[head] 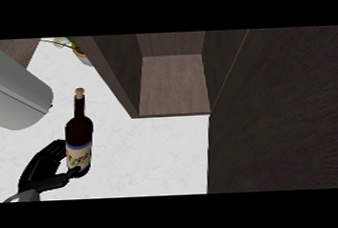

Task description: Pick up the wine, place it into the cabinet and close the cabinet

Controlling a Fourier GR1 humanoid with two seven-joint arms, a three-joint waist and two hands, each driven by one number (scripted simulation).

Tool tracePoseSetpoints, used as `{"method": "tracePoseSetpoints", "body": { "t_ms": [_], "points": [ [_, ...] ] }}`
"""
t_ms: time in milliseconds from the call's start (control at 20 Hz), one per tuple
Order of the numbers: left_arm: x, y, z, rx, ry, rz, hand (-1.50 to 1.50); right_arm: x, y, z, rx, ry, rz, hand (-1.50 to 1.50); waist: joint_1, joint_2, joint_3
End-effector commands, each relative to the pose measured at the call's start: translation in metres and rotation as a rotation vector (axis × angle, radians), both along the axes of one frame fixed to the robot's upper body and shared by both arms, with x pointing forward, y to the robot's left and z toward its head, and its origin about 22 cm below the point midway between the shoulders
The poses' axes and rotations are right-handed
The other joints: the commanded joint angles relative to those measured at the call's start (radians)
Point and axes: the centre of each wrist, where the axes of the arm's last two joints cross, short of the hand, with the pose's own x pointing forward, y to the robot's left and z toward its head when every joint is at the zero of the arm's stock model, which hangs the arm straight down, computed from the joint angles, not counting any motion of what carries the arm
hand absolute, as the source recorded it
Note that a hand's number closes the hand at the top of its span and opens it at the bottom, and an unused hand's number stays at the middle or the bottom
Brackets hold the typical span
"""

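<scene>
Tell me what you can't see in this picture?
In the head view:
Words on the bottle label: too small to read.
Most of the plant: cut off by the top edge.
The counter at right: hidden by the cabinet door.
The right hand: outside the view.

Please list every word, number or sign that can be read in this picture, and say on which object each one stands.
Nothing here can be read.
Label on the wine bottle: dark script-like marks under a blue band, too blurred to read.
Cabinet and counter: no writing shows on them.
</scene>
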Motion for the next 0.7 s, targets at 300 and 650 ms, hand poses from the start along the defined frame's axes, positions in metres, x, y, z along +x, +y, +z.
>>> {"method": "tracePoseSetpoints", "body": {
  "t_ms": [300, 650],
  "points": [
    [-0.004, -0.016, -0.011, -0.116, -0.104, -0.111, 1.5, -0.004, -0.005, -0.001, -0.008, 0.009, 0.007, -1.5, 0.0, -0.001, 0.0],
    [-0.032, -0.045, -0.036, -0.078, -0.123, 0.061, 1.5, 0.003, -0.004, -0.008, 0.008, 0.01, -0.027, -1.5, 0.008, -0.002, 0.001]
  ]
}}
